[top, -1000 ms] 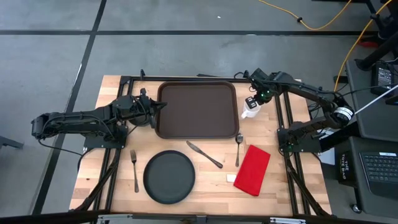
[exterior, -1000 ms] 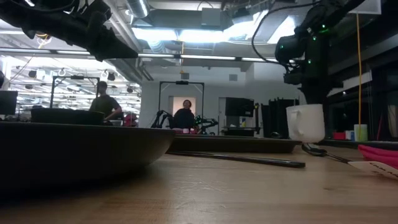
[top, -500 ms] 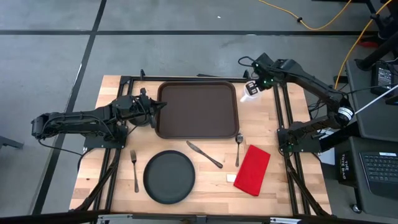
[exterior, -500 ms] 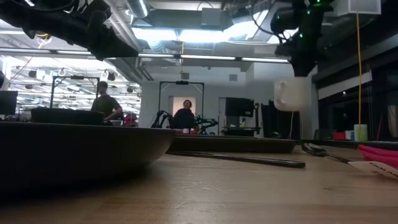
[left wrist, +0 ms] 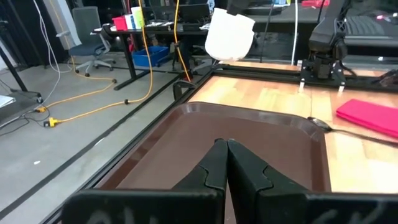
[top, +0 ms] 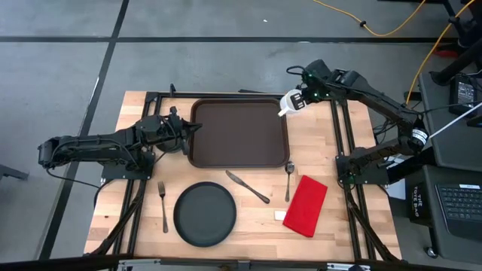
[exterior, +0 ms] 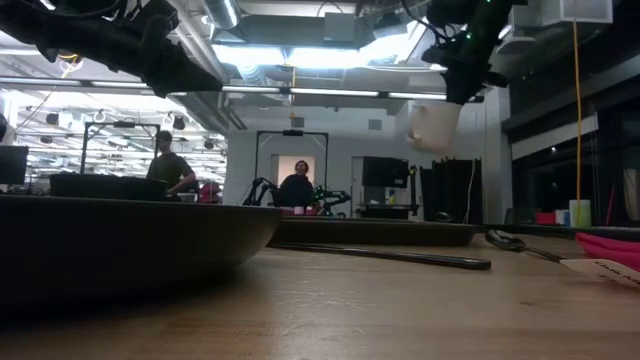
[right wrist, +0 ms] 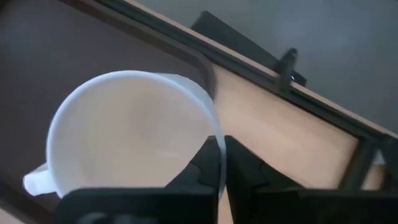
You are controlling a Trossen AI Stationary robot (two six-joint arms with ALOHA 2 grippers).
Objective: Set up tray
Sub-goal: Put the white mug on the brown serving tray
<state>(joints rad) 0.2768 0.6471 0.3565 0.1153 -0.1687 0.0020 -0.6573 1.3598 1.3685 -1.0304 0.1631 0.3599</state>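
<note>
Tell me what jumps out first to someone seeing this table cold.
The white mug hangs in the air in the right gripper, pinched by its rim above the far right corner of the brown tray. The left gripper is shut at the tray's left rim. Nearer lie a black plate, cutlery and a red napkin.

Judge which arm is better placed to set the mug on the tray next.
Right. The right gripper holds the white mug by its rim, in the air at the tray's far right corner. The left gripper is shut at the tray's left rim, without the mug.
</note>
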